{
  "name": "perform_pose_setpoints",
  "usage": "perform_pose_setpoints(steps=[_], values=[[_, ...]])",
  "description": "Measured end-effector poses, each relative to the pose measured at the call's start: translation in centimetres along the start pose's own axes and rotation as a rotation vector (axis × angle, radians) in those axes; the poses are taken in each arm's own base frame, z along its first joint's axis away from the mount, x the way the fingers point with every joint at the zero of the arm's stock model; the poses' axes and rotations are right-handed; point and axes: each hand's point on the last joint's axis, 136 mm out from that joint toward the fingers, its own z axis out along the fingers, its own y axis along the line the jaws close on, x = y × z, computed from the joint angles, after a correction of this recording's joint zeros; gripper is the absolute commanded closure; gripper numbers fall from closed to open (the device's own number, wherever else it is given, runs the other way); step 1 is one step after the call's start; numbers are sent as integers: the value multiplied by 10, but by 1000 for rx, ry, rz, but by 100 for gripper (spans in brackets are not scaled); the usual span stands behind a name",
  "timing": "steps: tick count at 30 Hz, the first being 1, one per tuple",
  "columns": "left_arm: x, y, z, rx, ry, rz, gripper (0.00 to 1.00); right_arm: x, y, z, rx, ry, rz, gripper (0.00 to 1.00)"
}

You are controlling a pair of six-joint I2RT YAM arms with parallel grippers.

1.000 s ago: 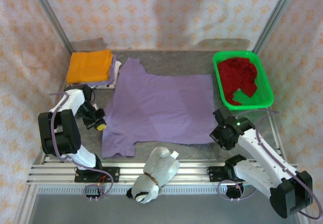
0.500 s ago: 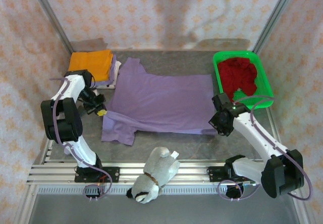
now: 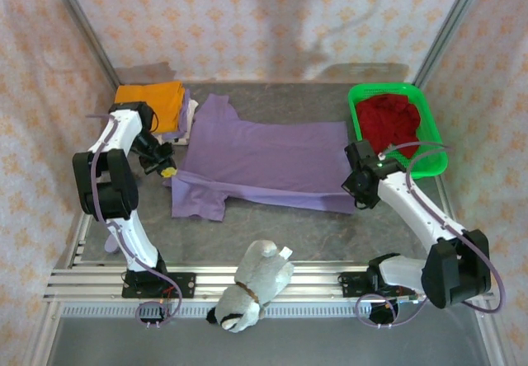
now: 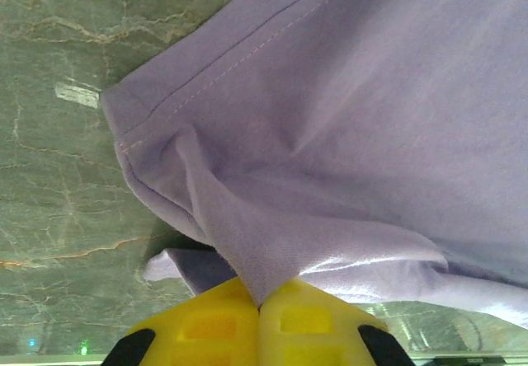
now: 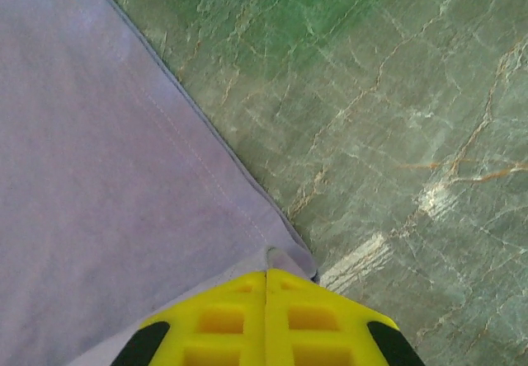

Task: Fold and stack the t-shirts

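While we clamp left hand and right hand shut on purple tee, fold unfinished; orange tee stacked beyond left hand, red tee unfolded beyond right.

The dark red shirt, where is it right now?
In the top view the dark red t-shirt lies crumpled inside the green basket at the far right of the table, just right of the spread lavender t-shirt.
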Motion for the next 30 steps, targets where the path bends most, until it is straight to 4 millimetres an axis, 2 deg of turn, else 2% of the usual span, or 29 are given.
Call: perform_pose_setpoints(steps=[12, 19, 30], values=[[-11, -10, -8, 16, -2, 5, 100, -18, 13, 4, 16, -52, 3, 100], [-14, -10, 4, 19, 37, -7, 100, -23, 15, 11, 34, -68, -1, 100], [-22, -16, 4, 39, 25, -2, 100, -32, 26, 22, 47, -91, -19, 100]])
